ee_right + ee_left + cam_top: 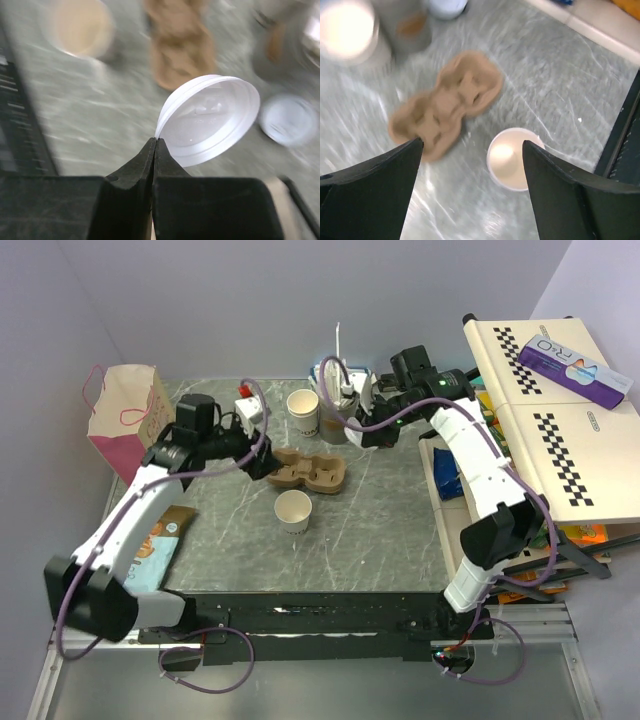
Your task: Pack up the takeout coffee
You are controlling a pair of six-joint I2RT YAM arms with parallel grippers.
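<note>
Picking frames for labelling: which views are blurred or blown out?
Top external: sharp, evenly lit. Left wrist: tray motion-smeared, upper-left cup glaring white. Right wrist: background smeared; only the lid and right hand crisp.

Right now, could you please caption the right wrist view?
Right gripper pinching the white lid by its rim, cardboard tray beyond.

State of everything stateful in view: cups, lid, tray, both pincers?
near cup: upright, uncapped.
far cup: upright, uncapped.
white lid: held by its rim, off the table.
cardboard tray: flat, both slots empty.
left pincer: open, empty.
right pincer: shut on white lid.
</note>
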